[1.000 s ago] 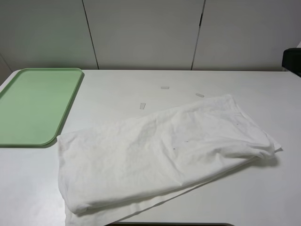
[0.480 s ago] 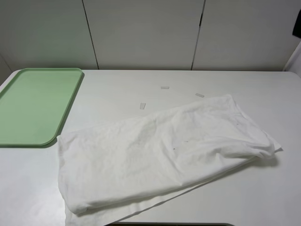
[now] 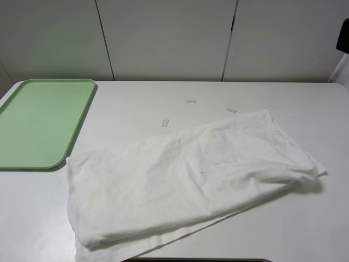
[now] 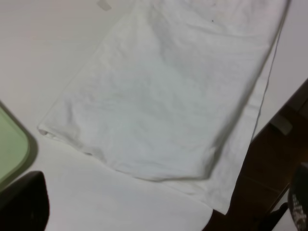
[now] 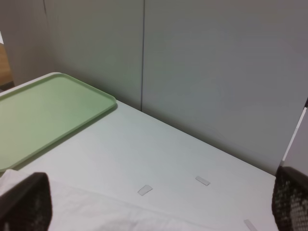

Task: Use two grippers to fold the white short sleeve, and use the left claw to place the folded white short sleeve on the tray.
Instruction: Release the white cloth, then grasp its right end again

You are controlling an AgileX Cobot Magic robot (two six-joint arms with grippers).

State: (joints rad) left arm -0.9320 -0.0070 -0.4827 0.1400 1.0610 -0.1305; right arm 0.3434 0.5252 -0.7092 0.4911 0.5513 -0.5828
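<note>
White short sleeve (image 3: 185, 174): wrinkled, folded over, flat on desk (image 3: 305, 229), lying diagonally from front edge toward right edge; lower layer reaches front edge. Left corner just beside tray (image 3: 38, 120), not touching. Tray pale green, at far left corner. Three tape strips (image 3: 191, 101) behind garment. Left gripper (image 4: 159, 211) short of garment, pointing toward it, fingers (image 4: 24, 204) wide apart, empty. Right gripper (image 5: 159, 202) fingers (image 5: 24, 204) also apart, empty.

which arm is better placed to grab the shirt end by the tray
Left, likely. Its wrist camera looks down on the white short sleeve, with that end and the tray corner close by. The right wrist view faces the wall, showing only its edge.
</note>
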